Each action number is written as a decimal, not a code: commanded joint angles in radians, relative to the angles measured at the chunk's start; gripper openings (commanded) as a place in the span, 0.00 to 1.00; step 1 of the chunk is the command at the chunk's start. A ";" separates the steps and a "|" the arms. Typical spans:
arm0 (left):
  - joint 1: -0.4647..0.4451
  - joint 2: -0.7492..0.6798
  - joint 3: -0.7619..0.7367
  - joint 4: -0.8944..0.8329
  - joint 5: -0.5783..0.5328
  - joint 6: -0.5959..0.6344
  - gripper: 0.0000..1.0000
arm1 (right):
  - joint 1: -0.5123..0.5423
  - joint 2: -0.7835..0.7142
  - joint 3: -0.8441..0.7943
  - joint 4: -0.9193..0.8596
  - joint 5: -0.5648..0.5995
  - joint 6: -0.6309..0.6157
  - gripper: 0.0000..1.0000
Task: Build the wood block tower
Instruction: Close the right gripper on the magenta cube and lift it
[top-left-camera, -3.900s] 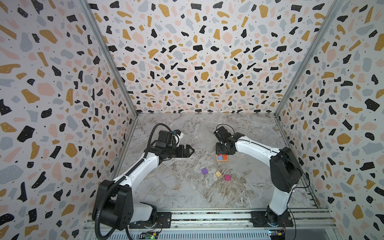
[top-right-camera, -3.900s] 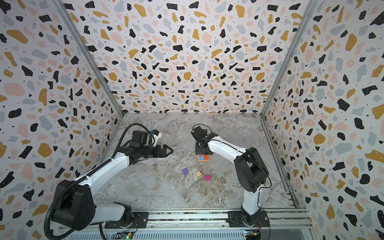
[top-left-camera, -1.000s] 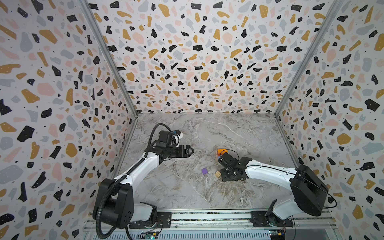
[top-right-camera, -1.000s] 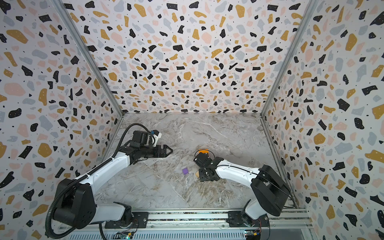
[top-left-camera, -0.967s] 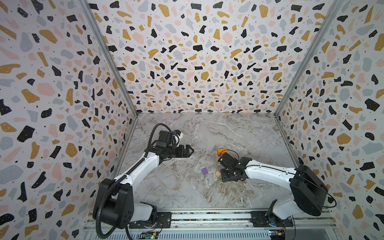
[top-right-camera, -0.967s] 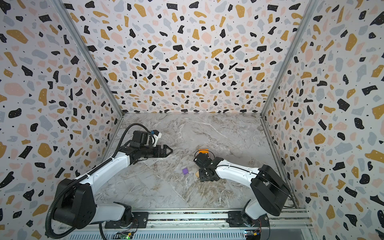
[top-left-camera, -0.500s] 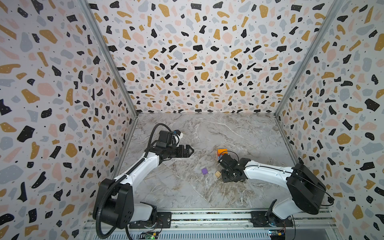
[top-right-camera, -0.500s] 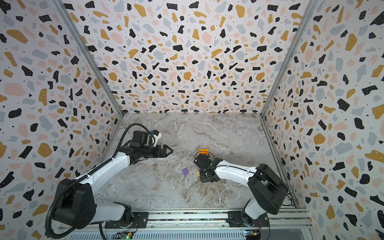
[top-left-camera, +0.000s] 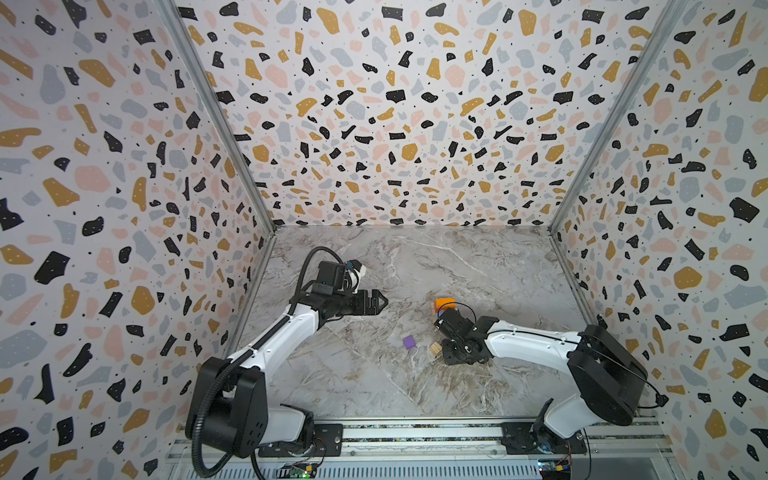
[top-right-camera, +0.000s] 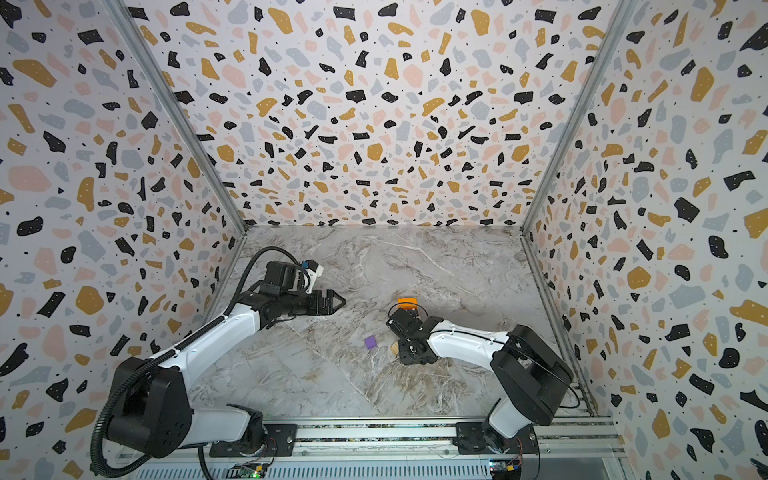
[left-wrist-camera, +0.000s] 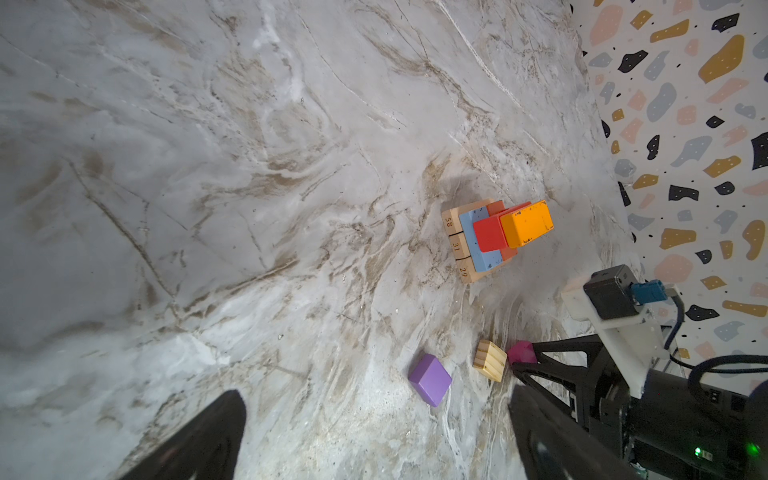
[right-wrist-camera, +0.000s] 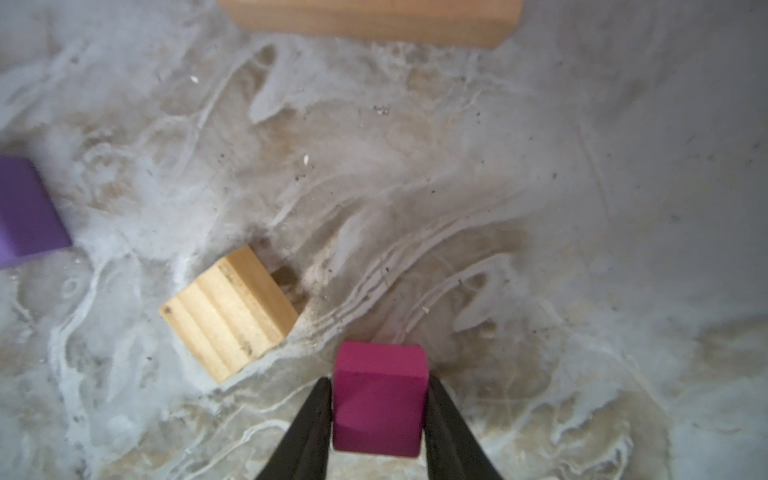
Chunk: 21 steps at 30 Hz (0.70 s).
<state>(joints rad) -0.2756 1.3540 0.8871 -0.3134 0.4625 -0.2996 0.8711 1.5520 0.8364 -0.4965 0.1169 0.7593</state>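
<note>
With the right hand (right-wrist-camera: 379, 388), grips the magenta cube (right-wrist-camera: 380, 407): one black finger (right-wrist-camera: 309, 424) flat against each side, low at the tabletop (right-wrist-camera: 540, 187); cannot tell whether lifted or resting.

Has the wood block tower (left-wrist-camera: 494, 237) at 12 o'clock from that grip in both top views, near the tabletop's middle, apart from both hands. Rises in tiers, seen best from the left wrist: three tan base blocks (left-wrist-camera: 456, 245) side by side, oblong, ends stamped 58, 31 and 29; across them a light blue block (left-wrist-camera: 478, 245) with a duller red block (left-wrist-camera: 509, 253) beside it, mostly covered; then a bright red block (left-wrist-camera: 489, 235); uppermost an orange block (left-wrist-camera: 525, 222), paint chipped along its edges. Upright, narrowing upward.

Shows two loose cubes on the tabletop: a tan cube (top-left-camera: 435, 349) with striped end grain at 6 o'clock from the tower, just beside the magenta cube with a narrow gap; a purple cube (top-left-camera: 409, 342) at 7 o'clock from the tower, a little apart from the tan one.

Holds the left hand (top-left-camera: 376, 302) spread wide and empty above the tabletop, at 9 o'clock from the tower, well apart from every block.
</note>
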 joint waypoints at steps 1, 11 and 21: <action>0.006 0.000 0.003 0.014 0.009 0.001 1.00 | 0.005 -0.001 0.004 -0.015 0.014 0.011 0.37; 0.006 0.000 0.003 0.013 0.009 -0.001 1.00 | 0.005 -0.007 0.010 -0.022 0.017 0.004 0.30; 0.006 -0.005 0.003 0.014 0.010 -0.001 1.00 | 0.003 -0.049 0.085 -0.109 0.064 -0.002 0.29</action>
<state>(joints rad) -0.2756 1.3540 0.8871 -0.3134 0.4625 -0.3000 0.8707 1.5475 0.8696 -0.5461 0.1463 0.7589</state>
